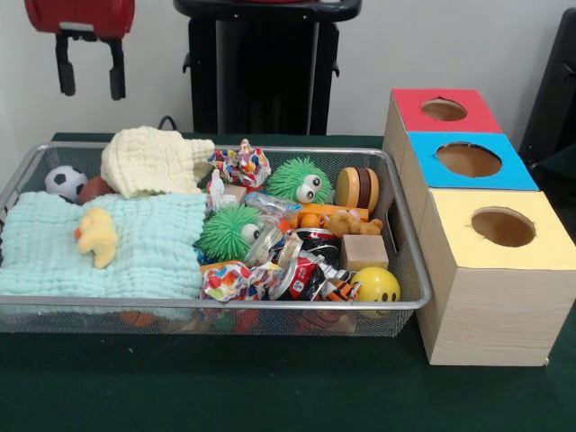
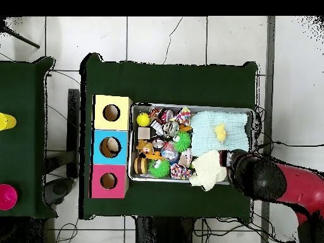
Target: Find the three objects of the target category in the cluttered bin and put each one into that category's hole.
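Observation:
The silver wire-mesh bin (image 1: 216, 306) lies on the green table, full of toys. A yellow plush duck (image 1: 97, 236) lies on a pale teal cloth (image 1: 144, 252) in the bin's left half. A tan teddy bear (image 1: 353, 224) lies among the clutter on the right. A third plush animal, a striped tiger, lies partly buried beside the smiley ball. My gripper (image 1: 91, 79) hangs open and empty, high above the bin's far-left corner. The overhead view shows the bin (image 2: 193, 105), the duck (image 2: 220, 131), the bear (image 2: 147, 150) and my gripper (image 2: 239, 166) at the bin's corner.
Three wooden boxes with round holes stand to the right of the bin: red-topped (image 1: 409, 103), blue-topped (image 1: 423, 153), yellow-topped (image 1: 450, 234). The bin also holds a cream cloth (image 1: 148, 160), two green spiky balls (image 1: 300, 180), a smiley ball (image 1: 376, 284), a soccer ball (image 1: 65, 181) and a wooden block (image 1: 364, 252).

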